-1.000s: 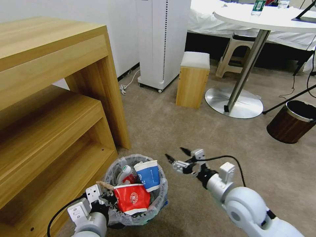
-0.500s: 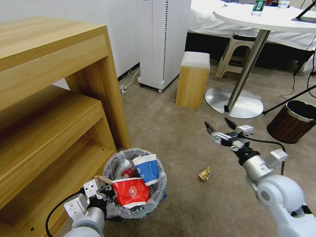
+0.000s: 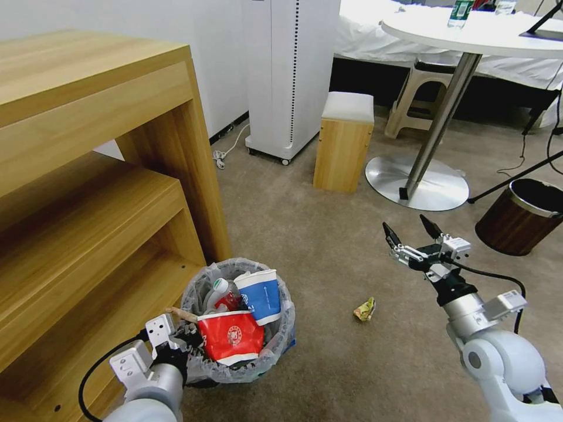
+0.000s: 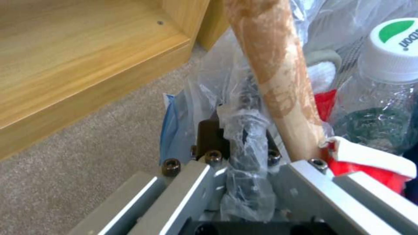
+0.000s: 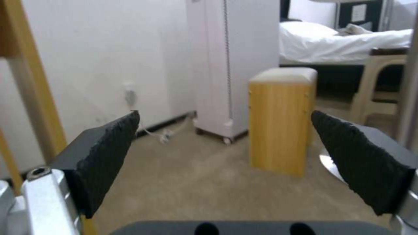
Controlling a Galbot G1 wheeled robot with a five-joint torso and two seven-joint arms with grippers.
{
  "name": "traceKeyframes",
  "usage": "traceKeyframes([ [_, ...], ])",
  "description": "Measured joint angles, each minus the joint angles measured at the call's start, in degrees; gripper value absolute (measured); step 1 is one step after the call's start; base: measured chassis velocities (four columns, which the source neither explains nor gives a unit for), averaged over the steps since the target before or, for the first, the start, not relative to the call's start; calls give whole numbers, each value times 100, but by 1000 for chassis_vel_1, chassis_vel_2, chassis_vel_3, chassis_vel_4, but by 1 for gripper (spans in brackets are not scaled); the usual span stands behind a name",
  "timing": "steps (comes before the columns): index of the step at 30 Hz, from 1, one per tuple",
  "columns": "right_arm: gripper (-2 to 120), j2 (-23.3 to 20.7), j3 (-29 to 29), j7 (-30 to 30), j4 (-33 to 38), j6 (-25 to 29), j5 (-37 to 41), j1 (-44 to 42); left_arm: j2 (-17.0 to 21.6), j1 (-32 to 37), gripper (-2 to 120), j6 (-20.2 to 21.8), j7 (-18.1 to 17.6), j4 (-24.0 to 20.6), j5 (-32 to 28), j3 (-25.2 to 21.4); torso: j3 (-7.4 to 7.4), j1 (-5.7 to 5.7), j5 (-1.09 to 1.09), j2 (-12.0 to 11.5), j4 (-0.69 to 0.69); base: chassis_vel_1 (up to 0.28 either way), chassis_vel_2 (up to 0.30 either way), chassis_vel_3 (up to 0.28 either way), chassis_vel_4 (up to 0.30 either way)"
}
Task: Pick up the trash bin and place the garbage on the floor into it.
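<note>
- Along the robot's left, the wooden shelf unit (image 3: 88, 176) fills that side, its lower corner just beside the trash bin (image 3: 237, 328).
- Farther back stand a white tower appliance (image 3: 290, 70), a round white table (image 3: 469, 32) on a metal foot, a wood-sided stool (image 3: 344, 140) and a brown bin (image 3: 519, 217) with a metal rim.
- On the beige floor (image 3: 328, 246), the trash bin holds a red cup (image 3: 230, 343), a blue cup (image 3: 261, 296), a wooden stick (image 4: 274, 71) and a small bottle (image 4: 383, 98); its cap reads "tbon", cut off.
- Left gripper (image 3: 176, 346) is clamped on the bin's bagged rim; plastic wraps its fingers, so their tips are hard to make out.
- Right gripper (image 3: 413, 234) hovers above the carpet, jaws spread wide and empty.
- 1 crumpled wrapper (image 3: 365, 309) lies on the floor between bin and right arm; its print is unreadable.
</note>
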Motion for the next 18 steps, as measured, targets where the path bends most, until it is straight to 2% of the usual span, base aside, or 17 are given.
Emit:
traceKeyframes([
  [2, 100, -278, -52, 419, -9, -101, -201, -153, 37, 27, 0, -1, -2, -32, -58, -36, 0, 0, 0, 0, 0, 0, 0, 0, 0],
  [3, 100, -506, -167, 872, -27, -204, -324, -283, 51, 34, 0, -3, -6, -39, -75, -50, 0, 0, -1, 0, 0, 0, 0, 0, 0],
  [4, 100, -506, -167, 872, -27, -204, -324, -283, 51, 34, 0, -3, -6, -39, -75, -50, 0, 0, -1, 0, 0, 0, 0, 0, 0],
  [7, 100, -973, -499, 1868, -122, -623, -438, -602, 57, 45, 0, -9, -12, -40, -79, -32, 0, 0, 1, 0, 0, 0, 0, 0, 0],
  [8, 100, -973, -499, 1868, -122, -623, -438, -602, 57, 45, 0, -9, -12, -40, -79, -32, 0, 0, 1, 0, 0, 0, 0, 0, 0],
  [9, 100, -1124, -609, 2247, -165, -1056, -321, -700, 49, 54, 0, -10, -14, -40, -73, -3, 0, 0, 1, 0, -2, 0, 0, 0, 0],
  [10, 100, -1203, -725, 2659, -260, -1770, 82, -665, 41, 69, 0, -14, -15, -40, -60, 33, 0, 0, -2, 0, -2, 0, 0, 0, 0],
  [11, 100, -1203, -725, 2659, -260, -1770, 82, -665, 41, 69, 0, -14, -15, -40, -60, 33, 0, 0, -2, 0, -2, 0, 0, 0, 0],
  [12, 100, -1189, -840, 2929, -471, -2255, 558, -483, 41, 89, 0, -14, -17, -56, -48, 49, 0, 0, -1, 0, -2, 0, 0, 0, 0],
  [14, 100, -1081, -1015, 3053, -964, -2541, 936, -125, 51, 121, 0, -18, -20, -90, -41, 50, 0, 0, 1, 0, 1, 0, 0, 0, 0],
  [15, 100, -1081, -1015, 3053, -964, -2541, 936, -125, 51, 121, 0, -18, -20, -90, -41, 50, 0, 0, 1, 0, 1, 0, 0, 0, 0],
  [18, 100, -842, -1212, 2922, -1784, -2720, 1060, 350, 96, 202, 0, -30, -27, -164, -46, 10, 0, 0, 1, 0, 1, 0, 0, 0, 0],
])
